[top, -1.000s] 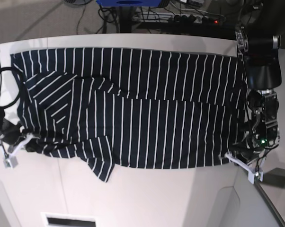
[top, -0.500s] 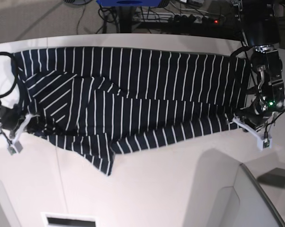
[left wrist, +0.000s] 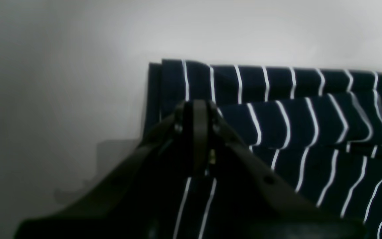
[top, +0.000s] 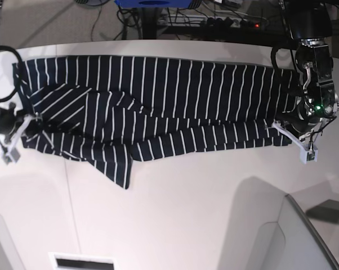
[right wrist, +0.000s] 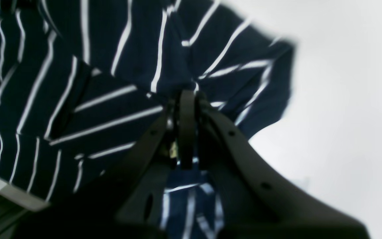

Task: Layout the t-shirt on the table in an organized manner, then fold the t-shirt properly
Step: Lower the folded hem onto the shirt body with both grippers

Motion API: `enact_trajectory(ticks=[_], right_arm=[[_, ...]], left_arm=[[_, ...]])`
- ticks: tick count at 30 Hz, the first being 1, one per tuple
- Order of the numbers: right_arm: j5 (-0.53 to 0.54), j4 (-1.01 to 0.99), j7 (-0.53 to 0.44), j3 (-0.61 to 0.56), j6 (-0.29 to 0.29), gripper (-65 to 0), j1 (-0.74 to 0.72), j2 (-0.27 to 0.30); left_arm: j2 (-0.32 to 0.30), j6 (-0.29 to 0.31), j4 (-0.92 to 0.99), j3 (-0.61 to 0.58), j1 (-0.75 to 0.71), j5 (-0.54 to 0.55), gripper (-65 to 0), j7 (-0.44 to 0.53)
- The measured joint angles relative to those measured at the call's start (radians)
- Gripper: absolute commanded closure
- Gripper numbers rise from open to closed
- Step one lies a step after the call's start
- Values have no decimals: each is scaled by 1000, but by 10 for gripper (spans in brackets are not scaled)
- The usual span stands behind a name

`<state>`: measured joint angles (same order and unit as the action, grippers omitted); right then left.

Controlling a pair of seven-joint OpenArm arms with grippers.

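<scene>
Striped shirt pinched at its corner

The left gripper (left wrist: 196, 114) has its dark jaws closed on the edge of the t-shirt (left wrist: 310, 126), whose navy cloth lies folded in layers on the pale table (left wrist: 61, 83).

A wide off-white table (top: 175, 219) with a curved far edge carries a dark striped t-shirt (top: 158, 107), spread lengthwise along that far edge. The shirt's near side is doubled over itself, and one loose flap points toward the table's bare near half.
</scene>
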<state>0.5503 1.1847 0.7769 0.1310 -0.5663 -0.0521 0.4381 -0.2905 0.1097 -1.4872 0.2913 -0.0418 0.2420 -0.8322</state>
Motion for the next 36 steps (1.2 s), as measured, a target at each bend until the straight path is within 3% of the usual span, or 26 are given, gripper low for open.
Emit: enact_trajectory(ticks=[7, 24, 28, 36], right_arm=[[2, 80, 36, 21, 0, 0, 69, -39], [0, 131, 43, 21, 1, 0, 136, -36], [0, 131, 43, 20, 0, 0, 142, -37], [-4, 58, 38, 20, 1, -9, 136, -33]], left_arm=[[-6, 0, 0, 0, 6, -3, 0, 2], [-47, 0, 36, -19, 0, -3, 0, 6], [-46, 5, 94, -101, -18, 6, 0, 115], [-50, 0, 161, -109, -30, -3, 0, 171]])
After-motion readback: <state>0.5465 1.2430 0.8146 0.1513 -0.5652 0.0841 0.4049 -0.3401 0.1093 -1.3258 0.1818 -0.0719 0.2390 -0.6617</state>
